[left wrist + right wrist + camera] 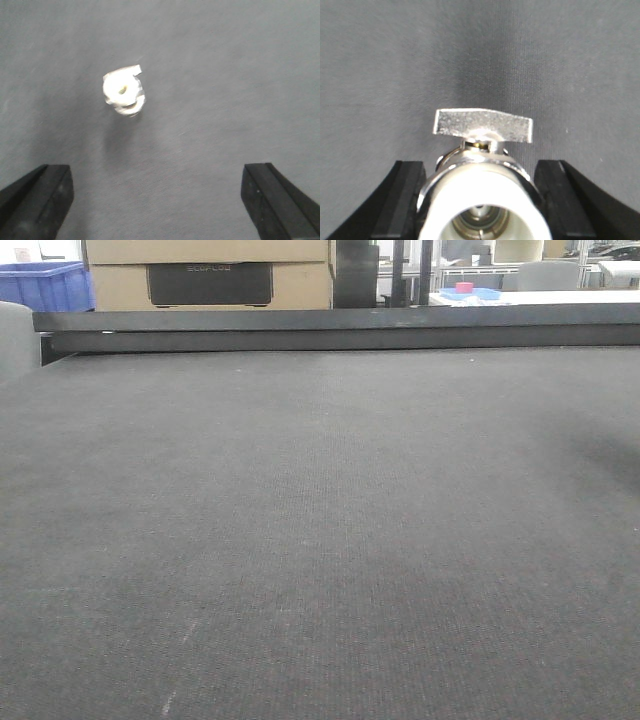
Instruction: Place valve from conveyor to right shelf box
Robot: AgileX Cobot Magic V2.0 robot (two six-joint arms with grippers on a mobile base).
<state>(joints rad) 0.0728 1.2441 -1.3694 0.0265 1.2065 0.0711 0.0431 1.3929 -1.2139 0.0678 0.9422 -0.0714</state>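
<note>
On the conveyor [320,540], from my remote station: the right gripper [480,172] has its two black fingers pressed against either side of a valve [482,187], flat silver handle up and white-rimmed port facing the wrist camera. The grey belt fills the background behind it. From this close I cannot tell whether the valve is lifted or resting on the belt.

The left gripper [156,175] hangs with its fingers spread wide, holding nothing. Ahead of it a second valve [124,92] lies alone on the belt, blurred in that view.

My worry is the grip. The body is round and polished, so it could twist or slide out during the swing to the shelf if the fingers sit off its widest part. The jutting handle could also snag on the box's edge at release. If the belt is running, the second valve could drift out of reach.

The right shelf box appears in no view, so I cannot report what it holds. Beyond the black rail [340,330] stand a blue bin [40,285] and a cardboard box [210,270]. What either contains is hidden from me.
</note>
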